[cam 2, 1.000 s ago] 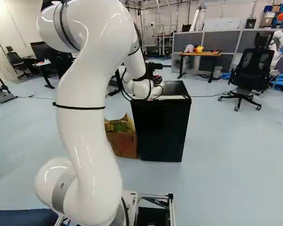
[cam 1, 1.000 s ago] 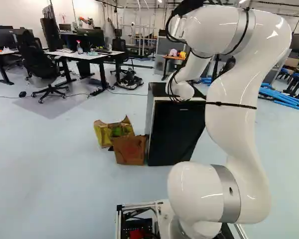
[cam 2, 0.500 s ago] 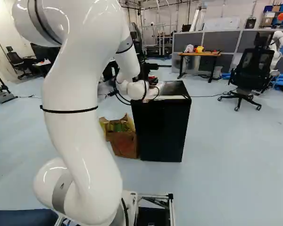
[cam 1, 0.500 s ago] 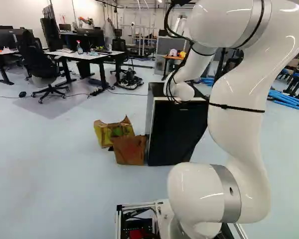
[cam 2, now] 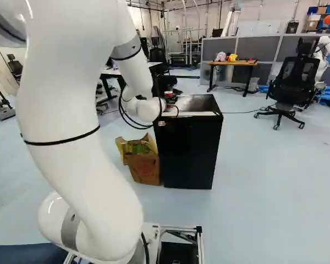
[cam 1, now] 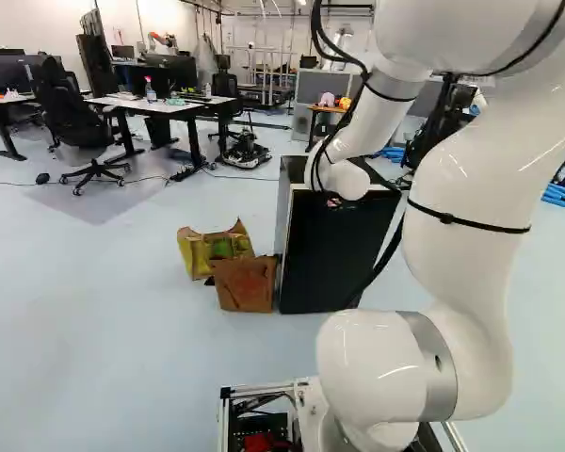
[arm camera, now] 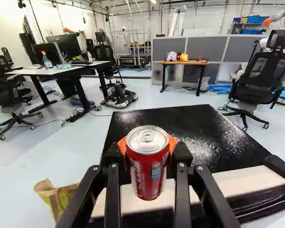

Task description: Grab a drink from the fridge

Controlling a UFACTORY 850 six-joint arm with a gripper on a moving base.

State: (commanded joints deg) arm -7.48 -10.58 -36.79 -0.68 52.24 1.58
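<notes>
Red can (arm camera: 148, 166) between orange pads (arm camera: 173, 142)

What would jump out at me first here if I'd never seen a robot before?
Probably the big white arm, looming closest in both base views. Next, the bright red drink can, held upright by the black gripper in the wrist view, with the glossy black fridge just beyond. Beside the fridge, crumpled brown and yellow bags sit on the floor.

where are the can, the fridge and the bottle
Can (arm camera: 148, 173): wrist view, on its printed side.
Fridge (cam 2: 190, 154): right base view, on its black front.
Bottle (arm camera: 47, 62): wrist view, on its body.
</notes>
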